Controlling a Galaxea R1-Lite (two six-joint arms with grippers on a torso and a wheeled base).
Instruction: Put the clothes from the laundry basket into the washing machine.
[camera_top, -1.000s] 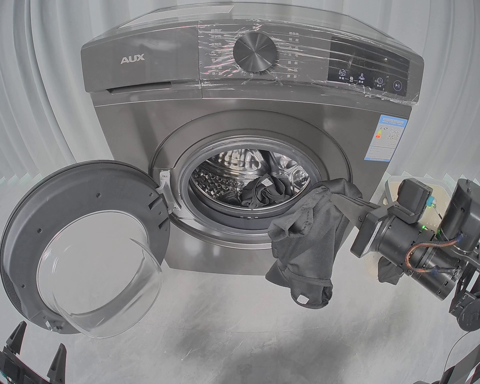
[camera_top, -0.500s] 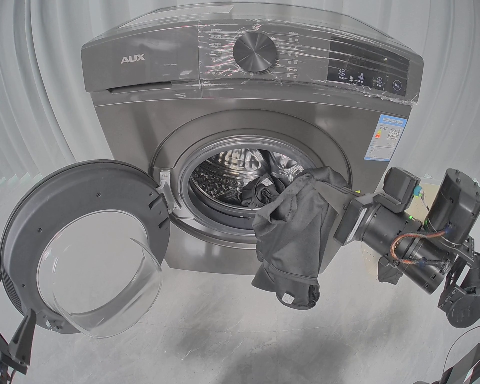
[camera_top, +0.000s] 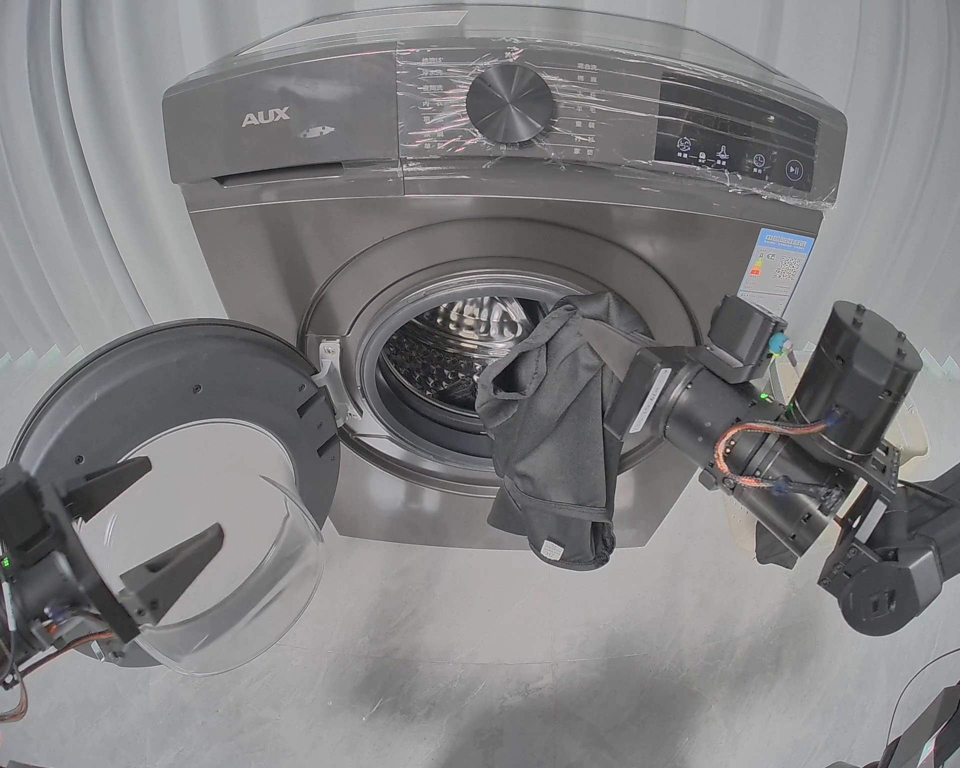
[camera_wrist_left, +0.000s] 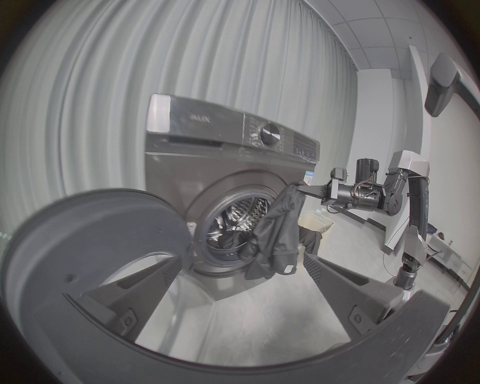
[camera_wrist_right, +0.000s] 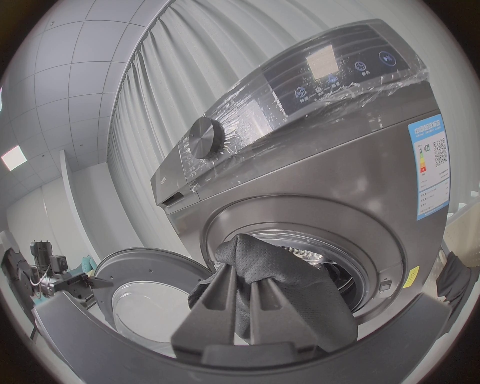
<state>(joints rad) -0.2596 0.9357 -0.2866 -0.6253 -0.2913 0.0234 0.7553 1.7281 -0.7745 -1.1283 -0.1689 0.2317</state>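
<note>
The grey washing machine (camera_top: 300, 250) stands with its round door (camera_top: 170, 400) swung open to the left. My right gripper (camera_top: 600, 335) is shut on a black garment (camera_top: 555, 430). The garment hangs in front of the right side of the drum opening (camera_top: 440, 350), its lower end below the rim. In the right wrist view the fingers (camera_wrist_right: 222, 295) pinch the top of this garment (camera_wrist_right: 295, 280). Another dark piece (camera_wrist_left: 227, 240) lies inside the drum. My left gripper (camera_top: 185, 497) is open with nothing in it, low at the left in front of the door glass.
The cream laundry basket (camera_wrist_left: 317, 223) stands on the floor right of the machine, behind my right arm, with a dark cloth (camera_wrist_right: 452, 275) draped over its edge. Grey floor (camera_top: 450, 650) lies in front of the machine. Curtains hang behind it.
My right gripper has carried the black garment further left, from the right edge of the drum opening towards its middle. My left gripper has risen into the head view in front of the door.
</note>
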